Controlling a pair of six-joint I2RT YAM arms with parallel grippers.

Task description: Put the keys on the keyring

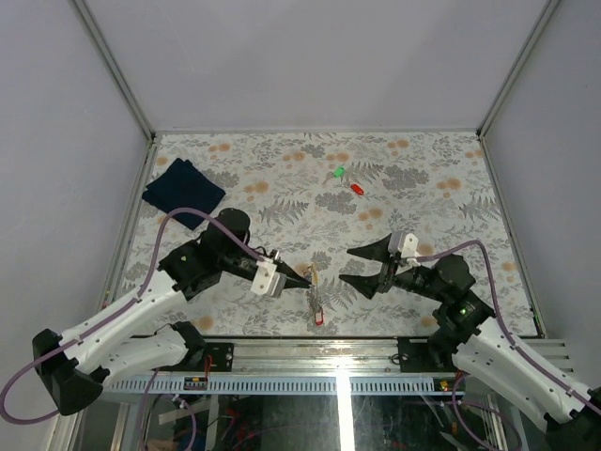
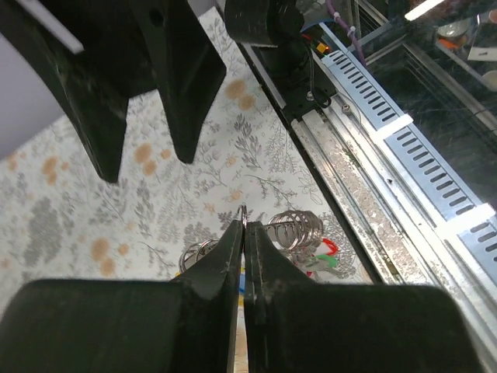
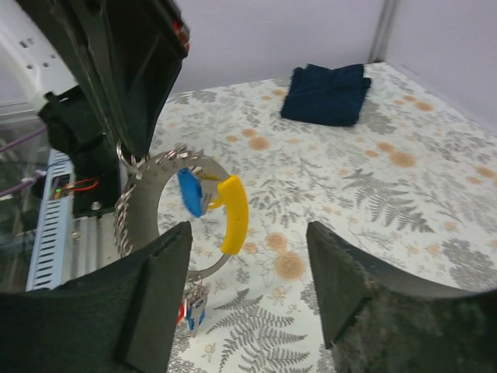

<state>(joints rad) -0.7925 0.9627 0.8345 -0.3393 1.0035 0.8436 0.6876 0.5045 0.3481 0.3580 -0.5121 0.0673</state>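
Near the front edge of the fern-patterned table (image 1: 423,188), between the two arms, the left gripper (image 1: 302,278) has its jaws pressed together on the keyring (image 3: 141,198), pinching the thin silvery ring at its rim and holding it above the tabletop. In the left wrist view the two black fingers (image 2: 225,256) meet with only the metal edge between them, and loose wire coils and bits of red and green plastic show just below and to the right of the tips. A short chain (image 1: 315,299) hangs down from the ring, with a small red tag (image 1: 319,319) at its lower end near the table's front rail. Seen from the right wrist camera, a yellow tag (image 3: 233,214) and a blue tag (image 3: 189,193) sit within the ring's loop, though I cannot tell whether they are threaded on it. The right gripper (image 1: 359,266) faces the ring from the right with its jaws wide apart, holding nothing and staying just clear of the metal. Well apart from both grippers, toward the far side of the table, lie a green-tagged key (image 1: 339,173) and a red-tagged key (image 1: 357,188), close to each other but not touching. A folded dark blue cloth (image 1: 183,193) lies at the far left corner.
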